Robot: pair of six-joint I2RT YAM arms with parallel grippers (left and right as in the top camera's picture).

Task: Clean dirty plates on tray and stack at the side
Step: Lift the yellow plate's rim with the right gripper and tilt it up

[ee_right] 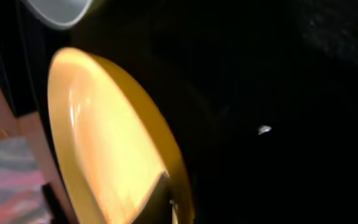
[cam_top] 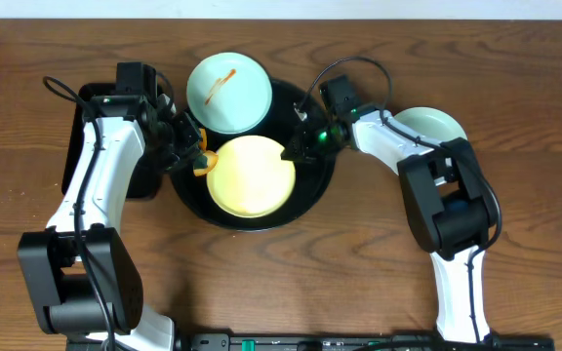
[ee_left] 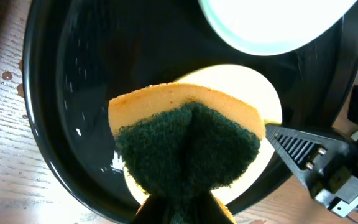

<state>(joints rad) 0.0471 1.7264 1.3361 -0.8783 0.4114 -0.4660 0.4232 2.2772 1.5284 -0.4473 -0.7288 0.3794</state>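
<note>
yellow plate lies in the middle of the round black tray, its face bare of any sauce that the overhead view can show, so the wiping of this one looks done or close to it. the right pincer is pressed together at its right rim; the right wrist view shows the rim running close under a dark finger, and it appears to be pinching the plate there, ready to lift it out.

the left pincer sits just beside the plate's left edge, clamped on a sponge, orange with a dark green scouring face, which hangs over the near part of the plate in the left wrist view.

the streaked plate, pale blue-green, rests at the tray's far-left rim, overlapping it, with an orange-red sauce streak across it: that one is not yet cleaned.

a third plate, also pale blue-green, sits off the tray on the table to the right, partly hidden by the right arm; what shows of it looks clean, so it is likely the start of the stack.

by this reckoning: one put aside, one ready to move, one left to wipe.

a rectangular tray lies under the left arm.
</note>
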